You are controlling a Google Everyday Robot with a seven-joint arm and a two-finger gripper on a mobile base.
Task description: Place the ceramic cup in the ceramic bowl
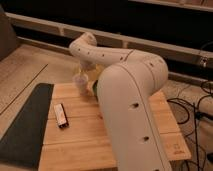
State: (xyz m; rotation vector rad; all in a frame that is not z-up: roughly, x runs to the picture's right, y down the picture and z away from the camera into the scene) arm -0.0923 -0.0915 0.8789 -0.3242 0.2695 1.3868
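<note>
Tbl [82,142], tool [83,71] at cup [80,83], arm [131,100] blocks bowl [93,88]

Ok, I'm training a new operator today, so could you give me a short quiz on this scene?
1. What hides most of the ceramic bowl? A) the robot's arm B) the dark mat C) the small black object
2. Fill in: the pincer hangs near the wooden table's far edge, just above the ceramic ____.
3. True or false: the ceramic cup sits inside the bowl.
Key: 1 A; 2 cup; 3 false.
</note>
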